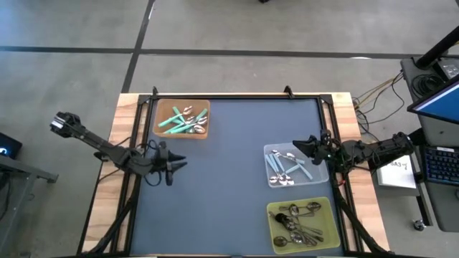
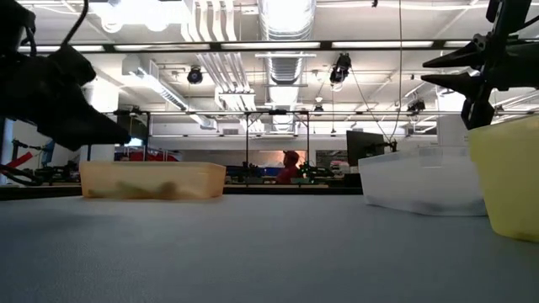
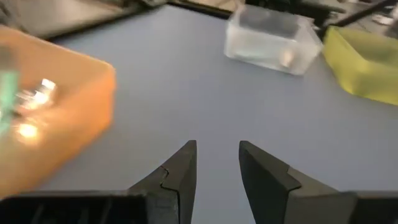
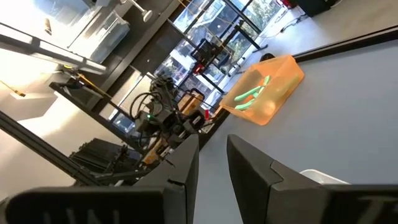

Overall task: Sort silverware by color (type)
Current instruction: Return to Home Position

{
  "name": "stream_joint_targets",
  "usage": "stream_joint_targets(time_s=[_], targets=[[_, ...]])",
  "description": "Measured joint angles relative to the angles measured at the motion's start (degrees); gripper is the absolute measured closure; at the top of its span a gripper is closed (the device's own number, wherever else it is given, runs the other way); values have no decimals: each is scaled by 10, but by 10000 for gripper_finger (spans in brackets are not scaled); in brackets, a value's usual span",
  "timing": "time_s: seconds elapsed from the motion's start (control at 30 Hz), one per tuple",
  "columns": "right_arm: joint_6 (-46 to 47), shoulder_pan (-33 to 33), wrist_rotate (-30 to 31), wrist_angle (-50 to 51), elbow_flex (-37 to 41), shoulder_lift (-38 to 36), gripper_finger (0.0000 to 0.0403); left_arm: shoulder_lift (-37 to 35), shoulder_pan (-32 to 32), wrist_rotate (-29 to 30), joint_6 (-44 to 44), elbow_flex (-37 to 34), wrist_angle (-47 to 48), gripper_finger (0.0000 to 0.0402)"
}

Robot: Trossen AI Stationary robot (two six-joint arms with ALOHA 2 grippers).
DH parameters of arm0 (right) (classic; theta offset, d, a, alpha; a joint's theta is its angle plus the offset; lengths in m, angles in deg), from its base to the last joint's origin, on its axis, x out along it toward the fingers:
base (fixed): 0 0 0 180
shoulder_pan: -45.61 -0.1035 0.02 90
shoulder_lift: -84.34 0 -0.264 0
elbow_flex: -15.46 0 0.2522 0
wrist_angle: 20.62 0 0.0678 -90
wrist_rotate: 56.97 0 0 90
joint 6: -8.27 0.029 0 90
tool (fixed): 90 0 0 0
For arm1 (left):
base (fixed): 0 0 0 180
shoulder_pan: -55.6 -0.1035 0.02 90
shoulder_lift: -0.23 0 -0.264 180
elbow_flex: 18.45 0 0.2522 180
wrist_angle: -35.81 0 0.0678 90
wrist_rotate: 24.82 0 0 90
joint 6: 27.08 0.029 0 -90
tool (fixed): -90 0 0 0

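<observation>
The silverware lies sorted in three bins on the grey mat. Teal-handled spoons (image 1: 179, 122) fill the orange bin (image 1: 204, 133) at the far left. Light-blue-handled spoons (image 1: 283, 166) lie in the clear bin (image 1: 315, 176) at the right. Metal spoons (image 1: 301, 222) lie in the yellow bin (image 1: 276, 236) at the near right. My left gripper (image 1: 179, 163) hovers over the bare mat near the table's left edge, open and with nothing in it (image 3: 217, 158). My right gripper (image 1: 295, 145) stands open above the clear bin's far edge, also with nothing in it (image 4: 213, 149).
A black frame (image 1: 237, 95) runs round the mat, with the wooden table edge (image 1: 122, 122) outside it. Bare mat (image 1: 229, 172) lies between the orange bin and the two right-hand bins. A laptop and cables (image 1: 437, 93) sit beyond the right edge.
</observation>
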Motion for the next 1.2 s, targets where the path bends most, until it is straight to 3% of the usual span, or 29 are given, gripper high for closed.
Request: stream_joint_targets(time_s=[0.2,0.63,1.2], targets=[[0,0,0,-1,0,0,328,-93,-2,38,72,0,34,299],[0,0,0,-1,0,1,328,-282,-2,35,77,0,34,299],[0,0,0,-1,0,1,328,-301,-2,33,73,14,24,299]])
